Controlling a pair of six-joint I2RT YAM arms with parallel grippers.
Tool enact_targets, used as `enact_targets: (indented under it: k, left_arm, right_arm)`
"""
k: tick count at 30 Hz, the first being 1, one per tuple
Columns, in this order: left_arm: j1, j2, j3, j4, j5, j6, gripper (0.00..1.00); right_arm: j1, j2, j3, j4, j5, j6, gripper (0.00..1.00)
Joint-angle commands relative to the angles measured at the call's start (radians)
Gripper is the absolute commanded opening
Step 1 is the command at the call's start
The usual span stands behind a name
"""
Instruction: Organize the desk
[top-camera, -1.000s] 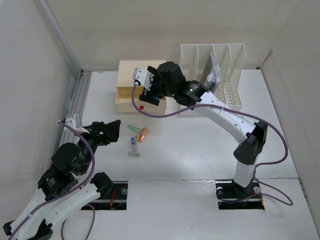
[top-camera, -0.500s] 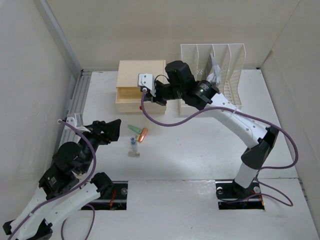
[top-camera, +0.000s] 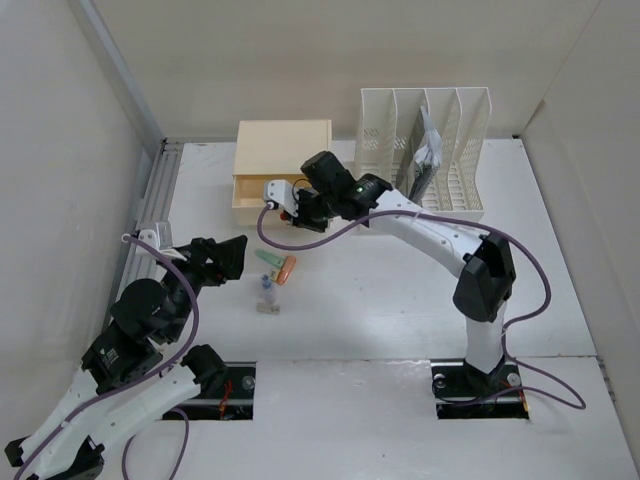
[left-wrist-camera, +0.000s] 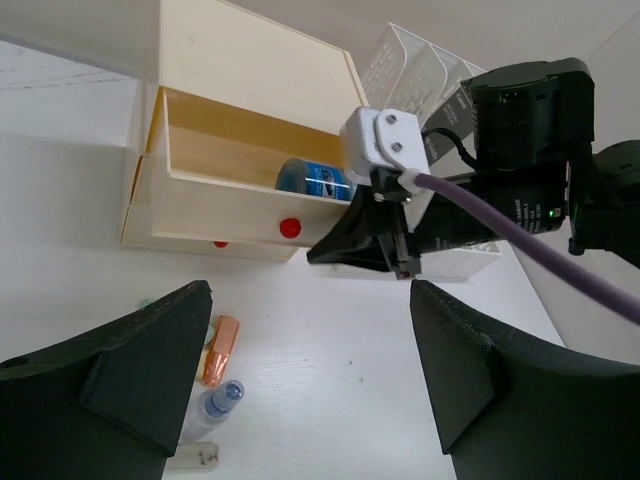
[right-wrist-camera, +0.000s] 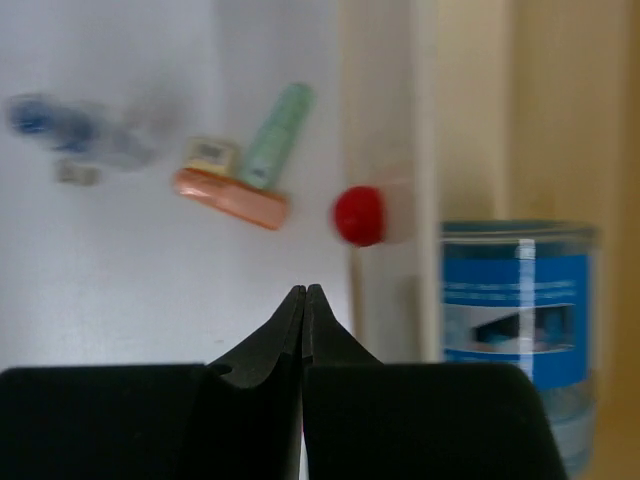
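Fig.: The desk, a white top w/ pale walls round it, fills the view. At its far edge sits a cream drawer box w/ one drawer standing open and a blue-labelled jar inside. My right pincer is pinched fully closed on nothing, tips just in front of the drawer's red knob. Step, as I judge it: push the drawer home. Best done w/ closed tips square on the drawer front beside the knob, straight & slow, so the box doesn't skid. My left pincer stands wide, empty, high above the desk.

Matt white desk, glossy red knob
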Motion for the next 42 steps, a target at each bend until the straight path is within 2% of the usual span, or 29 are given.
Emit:
enact_targets:
  k: [1, 6, 13, 20, 37, 40, 42]
  left_arm:
    - [-0.002, 0.008, 0.007, 0.054, 0.004, 0.014, 0.78]
    - [-0.002, 0.008, 0.007, 0.054, 0.013, 0.014, 0.78]
    - [-0.002, 0.008, -0.011, 0.063, 0.013, 0.014, 0.78]
    - [-0.002, 0.008, -0.021, 0.081, 0.022, 0.014, 0.78]
    - [-0.002, 0.036, -0.048, 0.150, 0.022, 0.005, 0.78]
    - [-0.002, 0.036, -0.068, 0.172, 0.011, -0.006, 0.78]
    - [-0.002, 0.036, -0.079, 0.192, -0.009, -0.020, 0.78]
  right_arm:
    - [0.027, -0.018, -0.046, 0.217, 0.278, 0.061, 0.00]
    - [0.058, -0.018, -0.078, 0.354, 0.501, 0.081, 0.00]
    - [0.067, 0.001, -0.078, 0.482, 0.685, 0.101, 0.00]
    - [0.067, 0.028, -0.066, 0.543, 0.800, 0.101, 0.00]
    - [0.049, 0.128, 0.038, 0.585, 0.917, 0.092, 0.00]
    - [0.049, 0.107, 0.009, 0.585, 0.864, 0.092, 0.00]
    - [0.049, 0.013, -0.040, 0.504, 0.616, 0.092, 0.00]
